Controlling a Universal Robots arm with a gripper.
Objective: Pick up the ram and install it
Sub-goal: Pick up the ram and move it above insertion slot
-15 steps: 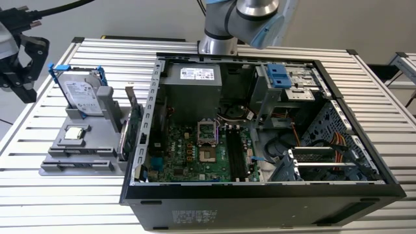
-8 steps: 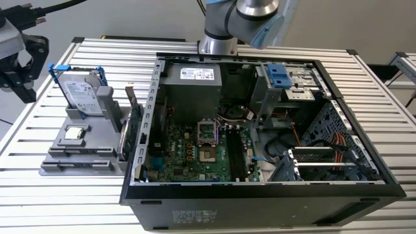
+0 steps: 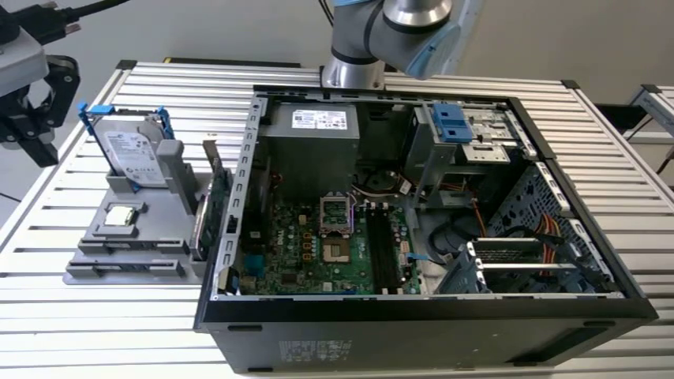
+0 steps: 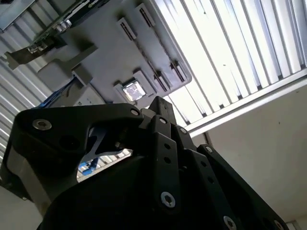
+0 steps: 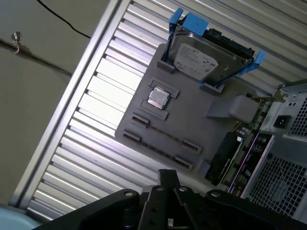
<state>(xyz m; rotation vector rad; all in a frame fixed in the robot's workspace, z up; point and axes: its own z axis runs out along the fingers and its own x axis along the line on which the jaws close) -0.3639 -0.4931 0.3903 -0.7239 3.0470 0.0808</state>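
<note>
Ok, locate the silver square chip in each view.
Exterior view: silver square chip on the grey holder, exterior view's left.
Second wrist view: chip in a square pocket of the grey holder.
First wrist view: chip near the hard drive.
Shared landmark: the grey holder.

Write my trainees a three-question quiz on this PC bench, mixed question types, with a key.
1. True or false: the hard drive lies inside the computer case.
2. What rests flat on the gray holder? A) a fan B) a processor chip C) a screwdriver
3. On which side of the case, in the exterior view, is the tool?
Key: 1 false, it stands in the holder; 2 B; 3 the exterior view's left.
</note>
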